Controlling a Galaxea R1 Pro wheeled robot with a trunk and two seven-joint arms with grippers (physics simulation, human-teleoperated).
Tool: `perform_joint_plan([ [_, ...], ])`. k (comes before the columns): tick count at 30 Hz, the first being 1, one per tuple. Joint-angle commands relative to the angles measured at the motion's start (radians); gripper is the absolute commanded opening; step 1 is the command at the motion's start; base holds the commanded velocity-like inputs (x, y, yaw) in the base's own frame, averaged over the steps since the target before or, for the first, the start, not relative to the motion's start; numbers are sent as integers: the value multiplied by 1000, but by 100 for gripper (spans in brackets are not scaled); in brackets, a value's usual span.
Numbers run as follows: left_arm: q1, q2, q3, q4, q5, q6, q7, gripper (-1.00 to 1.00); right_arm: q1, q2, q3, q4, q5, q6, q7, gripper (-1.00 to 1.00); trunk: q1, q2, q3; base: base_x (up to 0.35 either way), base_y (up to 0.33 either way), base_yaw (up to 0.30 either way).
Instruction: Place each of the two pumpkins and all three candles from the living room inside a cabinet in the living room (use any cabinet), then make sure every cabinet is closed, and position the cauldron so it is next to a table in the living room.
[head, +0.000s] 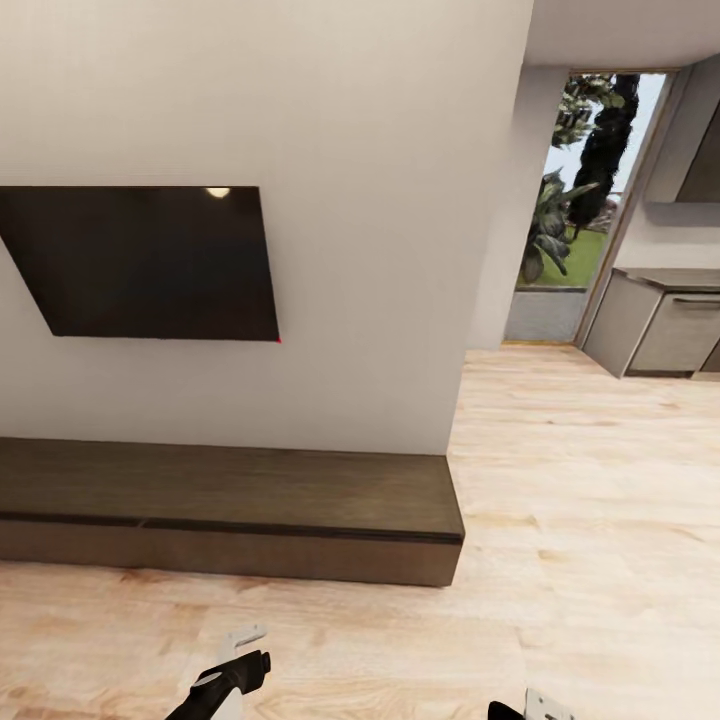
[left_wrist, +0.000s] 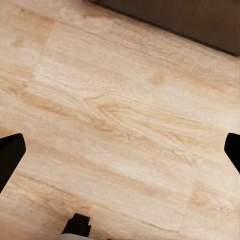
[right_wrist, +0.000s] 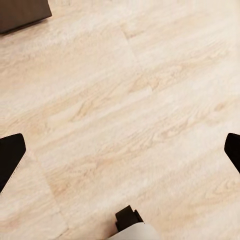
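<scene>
Facing the long, low dark-brown wooden cabinet (head: 230, 505) under the black wall-mounted television (head: 150, 262), the robot stands near its right end with nothing in either hand. All the drawer fronts look flush and shut from the head view, and no pumpkin, candle, cauldron or coffee table shows, so the step in hand seems to be travel or search, not grasping.

The left gripper (left_wrist: 120, 150) hangs over the pale wood-plank floor (head: 580, 470) with its jaws spread wide, bare boards between the two dark fingertips (left_wrist: 10, 155); the cabinet's base edge runs along the far side of that view. The right gripper (right_wrist: 120, 150) is likewise spread and empty, a cabinet corner (right_wrist: 22, 12) just beyond it.

To do this well, I would keep both arms tucked low while the base turns, clear the cabinet's right corner, and sweep the head toward the living room, away from the grey kitchen units (head: 665, 325) far right.
</scene>
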Motion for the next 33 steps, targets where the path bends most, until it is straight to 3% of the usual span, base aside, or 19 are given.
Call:
perform_joint_plan([
  [1,-1,1,-6,-2,4,4,8,100,-1,1,7,3,-6,-4,0,100,1,-1,-1,199,0,0],
  [15,-1,1,-6,-3,5,0,7,100,-1,1,7,1,2,-7,2,100,1,-1,-1,112,0,13],
  [33,-1,0,-6,-2,3,0,9,100,19,1,8,0,9,-12,9,100,1,-1,-1,1,0,279],
])
